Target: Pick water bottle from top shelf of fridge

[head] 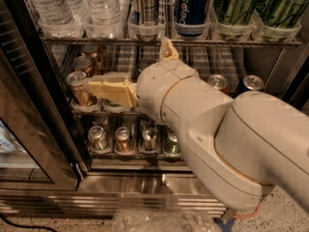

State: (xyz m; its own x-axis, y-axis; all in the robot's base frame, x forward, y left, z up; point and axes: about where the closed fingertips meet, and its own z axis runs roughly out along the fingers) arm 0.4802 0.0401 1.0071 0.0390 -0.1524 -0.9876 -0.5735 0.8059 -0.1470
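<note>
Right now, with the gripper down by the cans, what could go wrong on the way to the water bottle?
1. The gripper, fingers apart, sits below the top shelf; rising straight up could snag the upper finger on its front edge.
2. Its lower finger lies near a copper can; a sideways sweep might tip it.
3. The water bottle stands close beside a second bottle, so a wide grasp may nudge that one.

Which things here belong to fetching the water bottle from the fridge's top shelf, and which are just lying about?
Job: water bottle, top shelf, fridge, gripper open before the middle shelf.
Lying about: soda cans, Pepsi can, green cans.
</note>
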